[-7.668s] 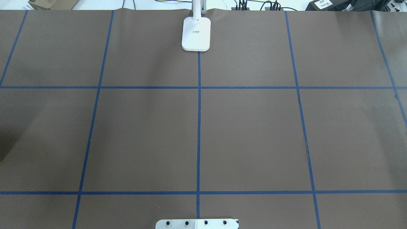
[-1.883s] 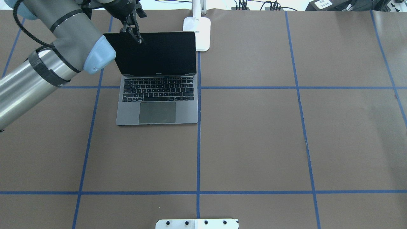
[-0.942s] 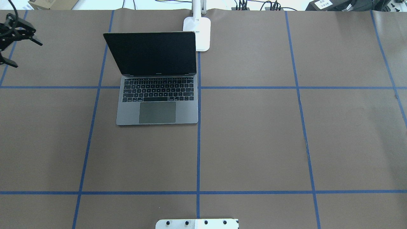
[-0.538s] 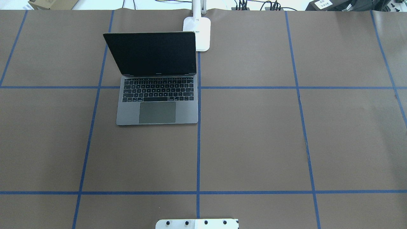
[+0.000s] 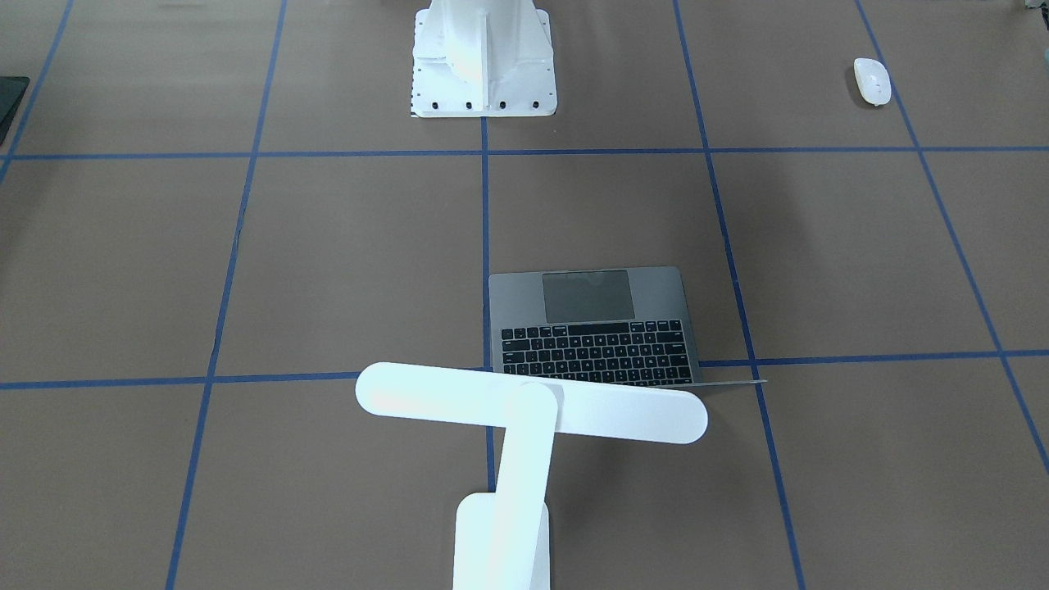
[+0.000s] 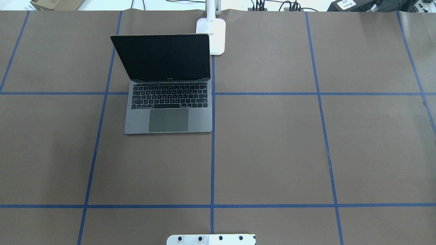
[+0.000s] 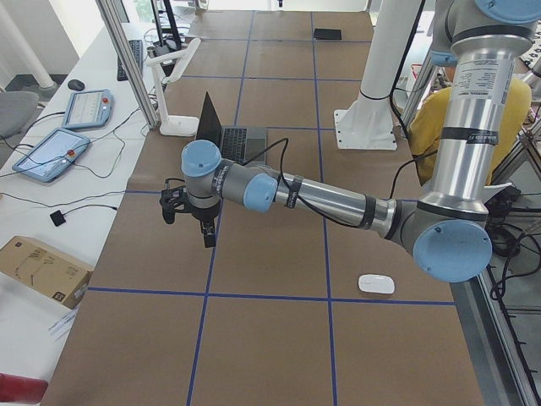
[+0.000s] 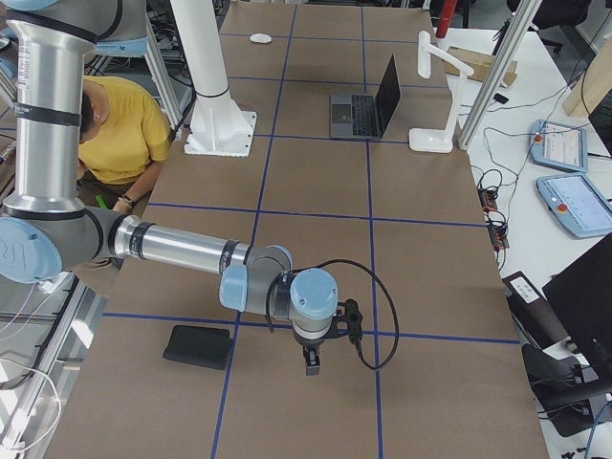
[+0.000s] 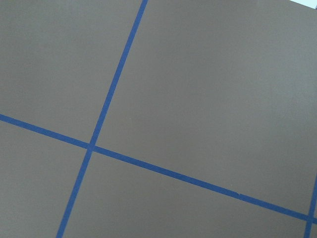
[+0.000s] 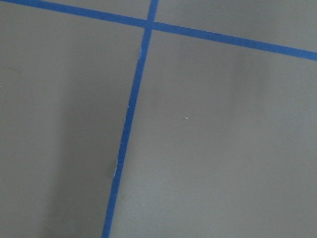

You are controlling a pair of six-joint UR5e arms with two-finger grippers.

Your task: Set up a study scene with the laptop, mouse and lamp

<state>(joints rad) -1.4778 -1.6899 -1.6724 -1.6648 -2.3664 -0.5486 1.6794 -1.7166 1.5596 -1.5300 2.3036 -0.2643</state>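
The laptop (image 6: 168,119) stands open on the brown table, left of the centre line, its dark screen up; it also shows in the front view (image 5: 598,328). The white lamp's base (image 6: 211,37) stands just behind its right corner, and the bar head (image 5: 533,410) hangs over the keyboard's far edge. The white mouse (image 5: 872,81) lies near the robot's left side, also in the left view (image 7: 376,284). My left gripper (image 7: 190,224) hovers over bare table, away from the laptop. My right gripper (image 8: 311,361) hovers over bare table. Both are open.
A thin black mat (image 8: 199,346) lies near my right arm. The white bolted pedestal (image 5: 483,65) stands at the robot's edge. A person in a yellow shirt (image 8: 115,124) sits behind the robot. Tablets and cables lie beyond the far edge (image 7: 51,152).
The laptop was set on the table with its lid open. My left arm, at the screen's top edge earlier, has drawn away to the left and out of the overhead view.
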